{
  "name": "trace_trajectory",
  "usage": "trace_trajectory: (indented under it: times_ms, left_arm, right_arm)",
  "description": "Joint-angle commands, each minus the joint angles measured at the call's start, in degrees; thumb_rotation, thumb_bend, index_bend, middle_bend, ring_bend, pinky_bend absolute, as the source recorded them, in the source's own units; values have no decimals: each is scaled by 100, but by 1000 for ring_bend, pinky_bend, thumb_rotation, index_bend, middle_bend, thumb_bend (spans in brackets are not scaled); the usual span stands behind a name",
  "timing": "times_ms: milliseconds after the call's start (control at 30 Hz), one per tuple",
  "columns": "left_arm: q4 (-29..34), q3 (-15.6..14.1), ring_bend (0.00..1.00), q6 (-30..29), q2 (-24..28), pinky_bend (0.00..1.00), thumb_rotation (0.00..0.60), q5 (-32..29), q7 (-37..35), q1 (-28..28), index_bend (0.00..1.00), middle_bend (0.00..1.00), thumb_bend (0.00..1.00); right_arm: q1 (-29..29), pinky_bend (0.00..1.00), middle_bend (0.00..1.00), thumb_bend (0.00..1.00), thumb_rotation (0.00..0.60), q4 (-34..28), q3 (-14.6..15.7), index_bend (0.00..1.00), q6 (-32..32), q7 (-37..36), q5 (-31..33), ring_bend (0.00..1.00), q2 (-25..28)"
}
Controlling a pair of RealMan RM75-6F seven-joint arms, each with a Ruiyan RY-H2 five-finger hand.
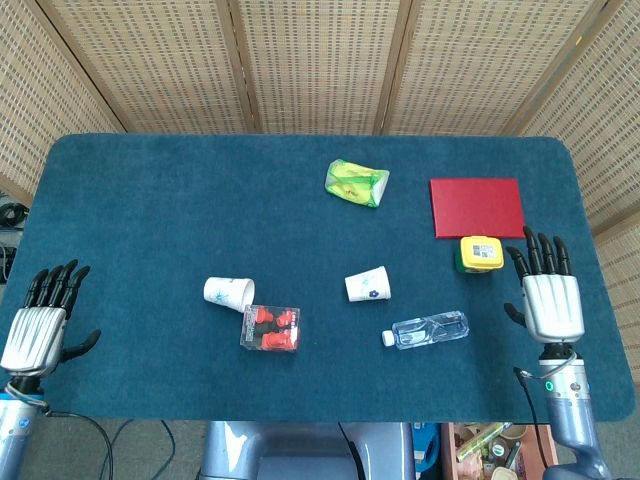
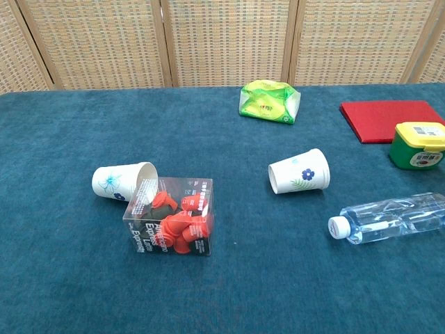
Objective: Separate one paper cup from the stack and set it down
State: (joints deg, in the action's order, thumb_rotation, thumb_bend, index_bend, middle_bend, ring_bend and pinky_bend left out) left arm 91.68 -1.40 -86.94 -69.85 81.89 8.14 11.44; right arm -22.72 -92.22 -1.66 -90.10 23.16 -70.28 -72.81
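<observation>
Two white paper cups lie on their sides on the blue table. One cup [image 1: 229, 292] [image 2: 124, 182] with a blue flower print rests at the left, its mouth against a clear box. The other cup [image 1: 367, 284] [image 2: 299, 171] lies near the middle, mouth toward the right. My left hand [image 1: 40, 325] is at the table's left front corner, fingers spread, holding nothing. My right hand [image 1: 545, 296] hovers at the right front edge, also spread and empty. Neither hand shows in the chest view.
A clear box of red items [image 1: 270, 328] [image 2: 170, 217] sits beside the left cup. A water bottle [image 1: 428, 329] [image 2: 391, 218] lies front right. A yellow-lidded green tub [image 1: 478, 253] [image 2: 418, 145], a red book [image 1: 477, 207] [image 2: 379, 118] and a green snack bag [image 1: 355, 183] [image 2: 269, 101] lie further back.
</observation>
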Motion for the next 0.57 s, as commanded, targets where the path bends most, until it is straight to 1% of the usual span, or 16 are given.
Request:
trace_trajectory:
  times_ms: [33,133,300,433,567]
  left_arm:
    - [-146,-116,0,-193,-13,0,600,156,-65,-200,0,0,253]
    - [-240,-151,0,-204,6,0,600,191,-123,-297,0,0,253]
    - [-364,-122,0,-181,12,0,600,197,-233,-378,0,0,253]
    - [-462,-56,0,-175,-33,0,600,232,-264,-405,0,0,254]
    - [-494,-11,0,-173,-62,0,600,273,-230,-421,0,0,253]
  right_arm:
    - [263,53,0,114,600,223,79,224,-198,-191,-257,0,112]
    - [458,46,0,114,600,355,96,224,-294,-359,-367,0,167]
    - [706,34,0,113,600,488,149,224,-233,-750,-461,0,232]
    - [881,35,0,113,600,805,186,224,-227,-980,-630,0,101]
    - [940,34,0,114,600,933,139,224,-113,-1009,-650,0,54]
